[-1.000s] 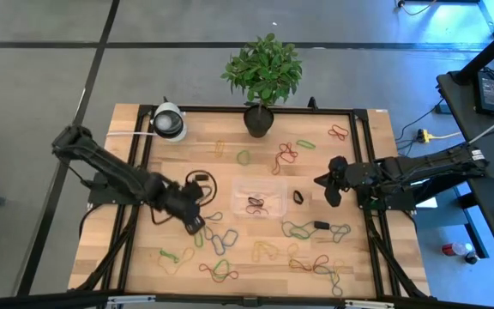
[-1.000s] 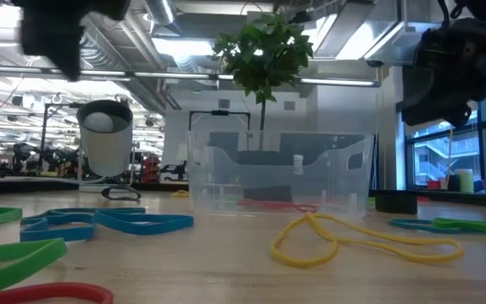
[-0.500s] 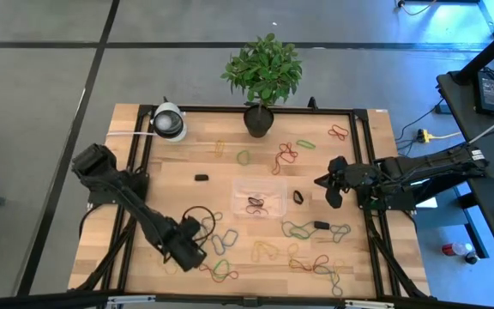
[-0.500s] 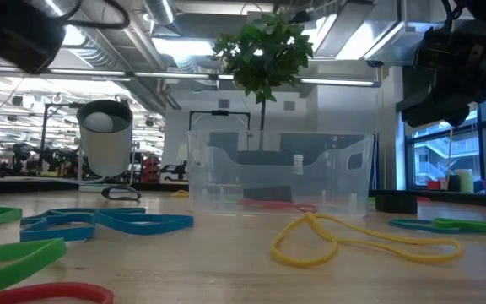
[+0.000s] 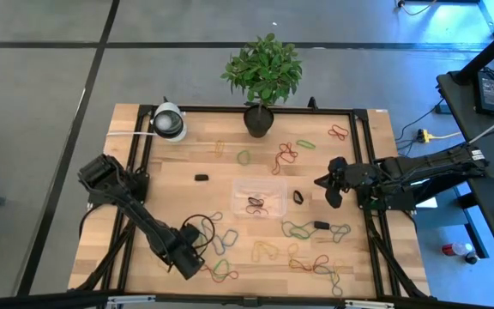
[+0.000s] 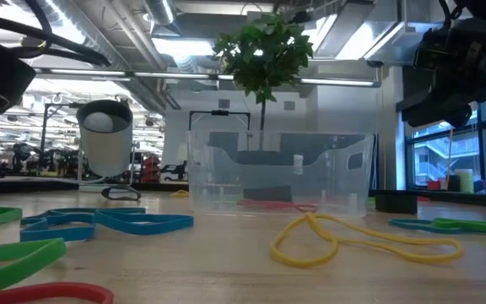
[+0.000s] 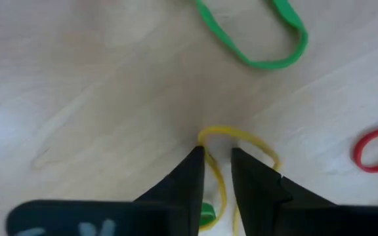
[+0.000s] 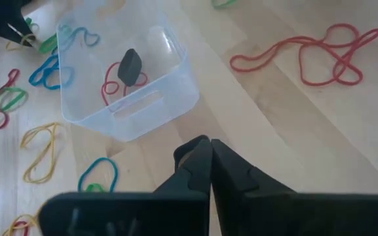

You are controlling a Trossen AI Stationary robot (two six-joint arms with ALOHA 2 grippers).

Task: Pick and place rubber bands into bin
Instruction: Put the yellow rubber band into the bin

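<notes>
Reaching down at the near-left corner of the table (image 5: 135, 184), well away from the bin (image 5: 262, 198), the left gripper (image 7: 216, 172) has its two fingertips (image 7: 195, 164) slightly apart and straddling one side of a yellow rubber band (image 7: 241, 141); the narrow gap suits pinching so thin a strand, but whether it is yet clamped cannot be told. A green band (image 7: 254, 39) and a red band (image 7: 376, 149) lie nearby on the wood, so the tips are set to single out one loop. The right gripper (image 8: 210, 157), fingers together and empty, waits just beside the bin's right wall, clear of its opening. Inside the bin lie a red band (image 8: 120, 82) and a black piece (image 8: 130, 65); many bands remain scattered around it.
</notes>
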